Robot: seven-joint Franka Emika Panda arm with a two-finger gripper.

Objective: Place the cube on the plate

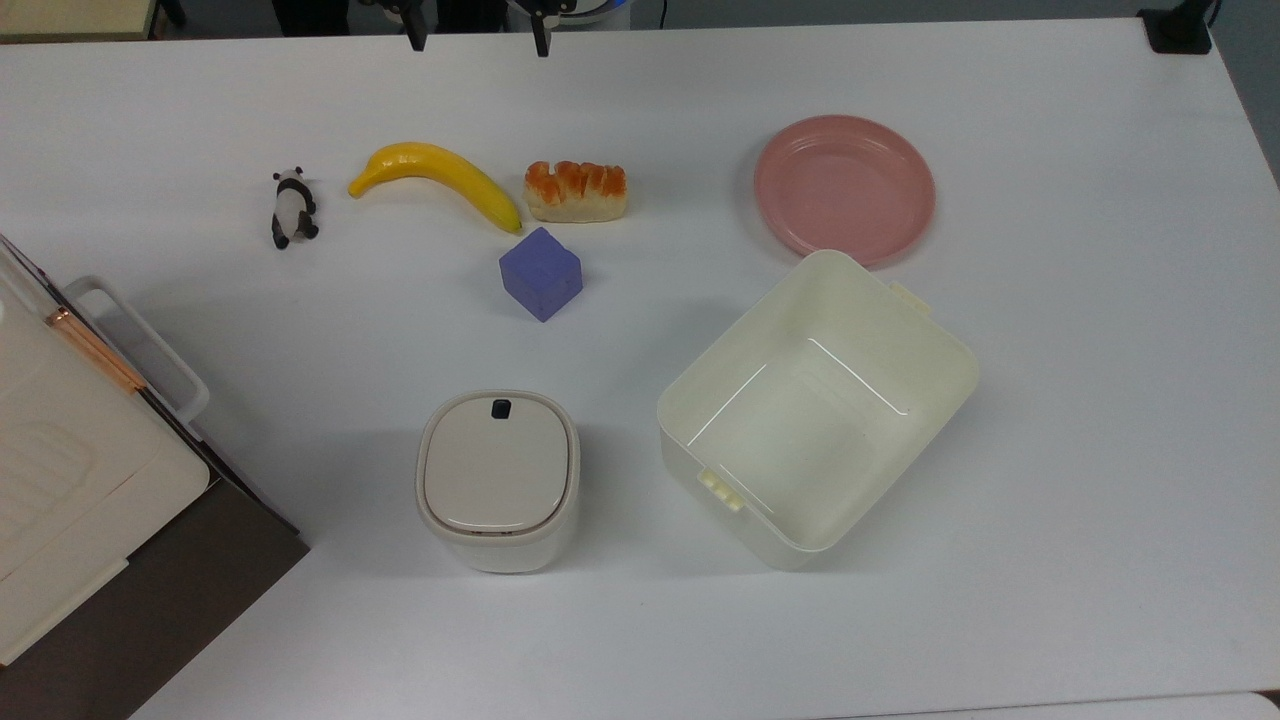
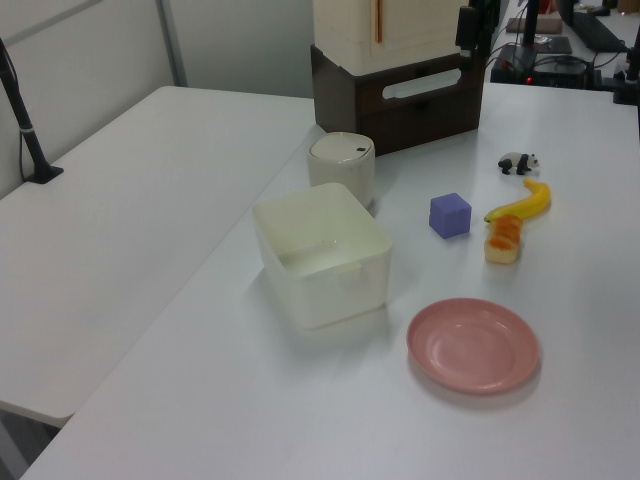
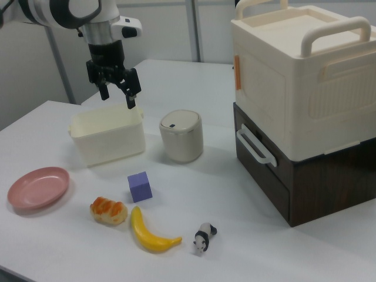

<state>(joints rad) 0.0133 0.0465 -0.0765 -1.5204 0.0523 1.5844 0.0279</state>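
the gripper (image 3: 118,97) is hanging above the table with its jaws spread wide, gripping nothing, while the cube (image 1: 541,273) is sitting on the table just beside the banana (image 1: 437,177), well apart from the plate (image 1: 845,188)

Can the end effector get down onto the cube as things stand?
Probably yes: the end effector hangs open above the table, and the cube stands apart from the banana and bread, top uncovered.

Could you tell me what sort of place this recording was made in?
Most likely a robotics lab or office workspace: plain white tables pushed together, a robot arm with its end effector open above them, and toy props laid out, such as a banana and a panda figure.
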